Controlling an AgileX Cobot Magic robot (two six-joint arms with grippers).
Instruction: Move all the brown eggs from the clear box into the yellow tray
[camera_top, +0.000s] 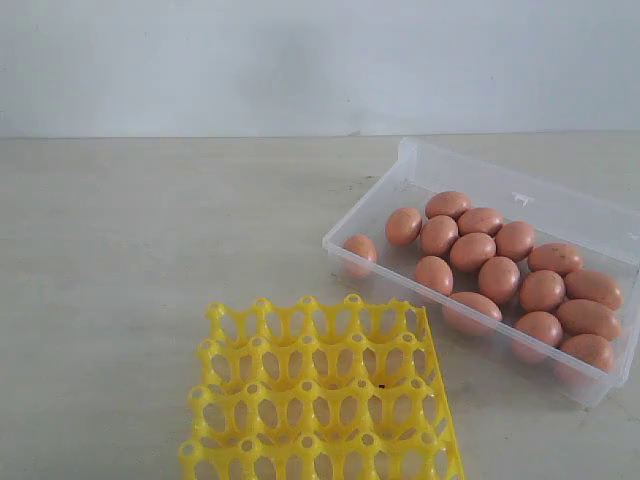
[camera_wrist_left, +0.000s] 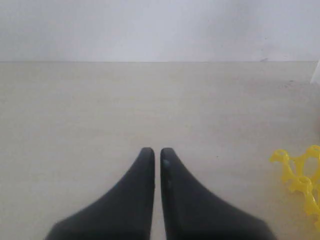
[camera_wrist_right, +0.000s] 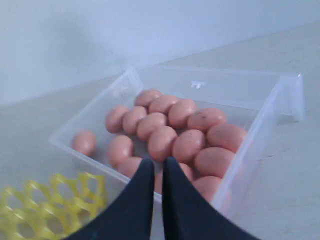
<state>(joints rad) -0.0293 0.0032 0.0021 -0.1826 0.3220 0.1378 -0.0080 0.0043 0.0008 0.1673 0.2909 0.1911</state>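
Note:
Several brown eggs (camera_top: 472, 252) lie in the clear box (camera_top: 420, 165) at the right of the exterior view, one egg (camera_top: 360, 248) apart at its left end. In front of it, at the bottom centre, stands the yellow tray (camera_top: 320, 400) with every visible cup empty. No arm shows in the exterior view. In the right wrist view my right gripper (camera_wrist_right: 157, 162) is shut and empty, above the box's near wall, with the eggs (camera_wrist_right: 162, 142) beyond its tips and the tray (camera_wrist_right: 50, 202) to one side. My left gripper (camera_wrist_left: 156, 151) is shut over bare table, a tray corner (camera_wrist_left: 300, 175) at the frame edge.
A pale table (camera_top: 150, 250) carries both containers, and a plain white wall (camera_top: 300, 60) rises behind it. The box's far wall (camera_top: 520, 195) stands higher than its near one.

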